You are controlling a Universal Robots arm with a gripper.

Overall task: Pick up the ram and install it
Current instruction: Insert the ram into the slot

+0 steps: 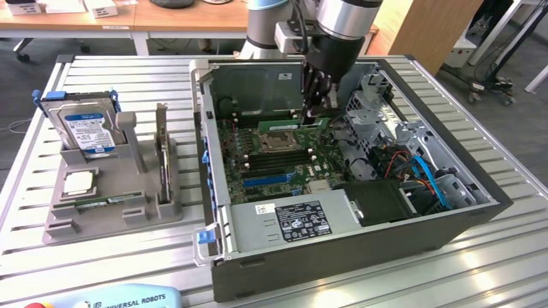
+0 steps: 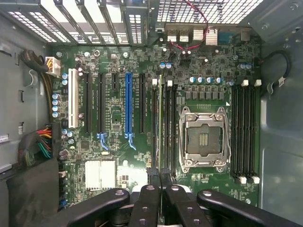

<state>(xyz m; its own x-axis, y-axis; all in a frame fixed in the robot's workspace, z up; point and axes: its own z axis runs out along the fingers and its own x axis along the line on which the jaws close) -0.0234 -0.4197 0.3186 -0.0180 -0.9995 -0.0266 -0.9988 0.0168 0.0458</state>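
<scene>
You have the pincer (image 1: pixel 314 117) closed tight on the ram (image 2: pixel 160 123), holding it on edge inside the computer case (image 1: pixel 342 256), over the memory slots (image 2: pixel 169 127) beside the processor socket (image 2: pixel 203 139) and parallel to them, evidently to match a slot.

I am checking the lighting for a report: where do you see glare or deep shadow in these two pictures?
Exterior view: glare on the table slats, the case interior dimmer. Wrist view: the vent grille burns white, a washed-out patch on the motherboard near the gripper.
</scene>
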